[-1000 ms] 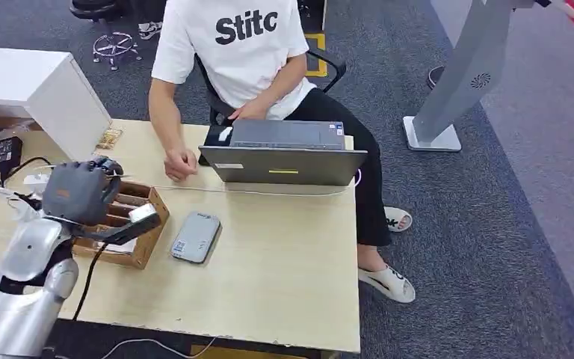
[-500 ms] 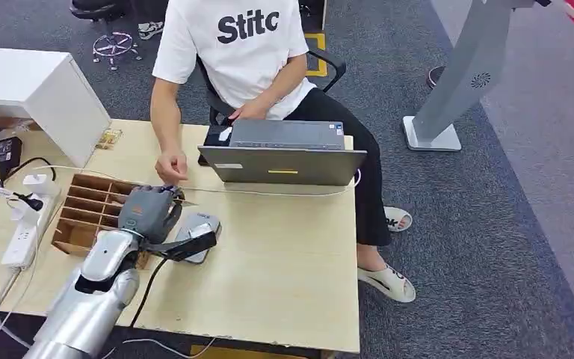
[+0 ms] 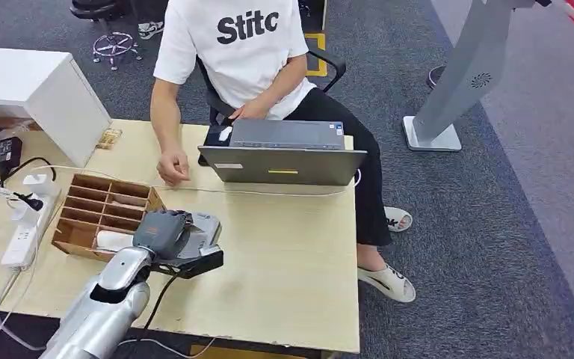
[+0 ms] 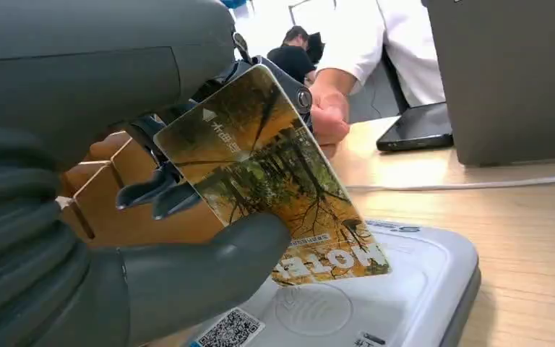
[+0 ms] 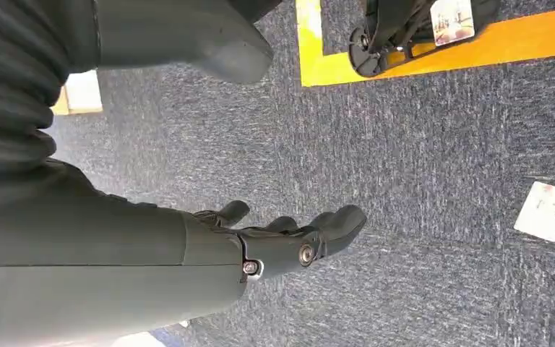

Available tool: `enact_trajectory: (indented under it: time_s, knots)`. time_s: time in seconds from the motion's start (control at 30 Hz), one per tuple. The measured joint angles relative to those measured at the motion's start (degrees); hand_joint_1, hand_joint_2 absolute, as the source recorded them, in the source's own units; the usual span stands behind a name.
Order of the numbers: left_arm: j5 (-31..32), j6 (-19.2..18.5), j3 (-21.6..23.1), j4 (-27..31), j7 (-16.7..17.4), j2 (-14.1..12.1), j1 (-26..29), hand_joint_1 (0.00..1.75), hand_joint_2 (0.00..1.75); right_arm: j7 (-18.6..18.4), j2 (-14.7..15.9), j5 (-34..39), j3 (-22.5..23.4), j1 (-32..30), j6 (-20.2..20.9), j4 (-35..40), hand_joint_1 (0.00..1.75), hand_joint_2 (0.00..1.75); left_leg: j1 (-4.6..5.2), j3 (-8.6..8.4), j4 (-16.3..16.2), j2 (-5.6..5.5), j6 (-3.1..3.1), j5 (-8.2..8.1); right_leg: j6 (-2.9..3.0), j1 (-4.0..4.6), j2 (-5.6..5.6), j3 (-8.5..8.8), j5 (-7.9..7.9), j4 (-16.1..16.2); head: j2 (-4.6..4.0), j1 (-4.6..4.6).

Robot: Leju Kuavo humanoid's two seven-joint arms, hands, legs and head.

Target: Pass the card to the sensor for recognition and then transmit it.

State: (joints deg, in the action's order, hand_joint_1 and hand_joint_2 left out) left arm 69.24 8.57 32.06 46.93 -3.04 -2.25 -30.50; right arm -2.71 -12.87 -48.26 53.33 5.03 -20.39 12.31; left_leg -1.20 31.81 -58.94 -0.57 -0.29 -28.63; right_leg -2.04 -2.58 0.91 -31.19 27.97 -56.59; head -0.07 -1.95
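From the head view I see my left hand [image 3: 166, 232] over the near end of the grey card reader [image 3: 203, 228] on the wooden counter [image 3: 284, 254], just beside the compartmented wooden box [image 3: 97, 209]. A person in a white T-shirt [image 3: 232, 45] sits across the counter behind an open laptop [image 3: 284, 161], one of their hands [image 3: 170, 168] resting on the counter near the box. A white power strip [image 3: 22, 235] lies at the far left.

In the left wrist view the hand [image 4: 115, 217] holds a hotel key card [image 4: 274, 188] printed with autumn trees, pinched between the thick thumb and the dark fingers [image 4: 159, 191]. The card is tilted, its lower edge just above the reader's [image 4: 376, 303] white top, close to the contactless mark; I cannot tell whether it touches. A black phone [image 4: 415, 129] lies by the laptop [image 4: 506, 72].

The right wrist view looks down at blue-grey carpet [image 5: 419, 181]. My right hand [image 5: 274, 238] hangs there with nothing in it, fingers loosely extended and apart from the thumb.
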Motion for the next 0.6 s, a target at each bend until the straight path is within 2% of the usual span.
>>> enact_trajectory:
  time_s: [0.6]
  knots:
    - [-1.27,-0.13,0.81,-2.86,0.94,-0.65,-2.79,1.75,1.75,-0.09,0.00,-0.96,0.00,-0.04,0.00,-0.02,0.00,1.75,0.00,-0.06,0.00,-0.01,0.00,0.03,0.00,0.01,-0.01,0.05,-0.02,-0.02,0.00,-0.02]
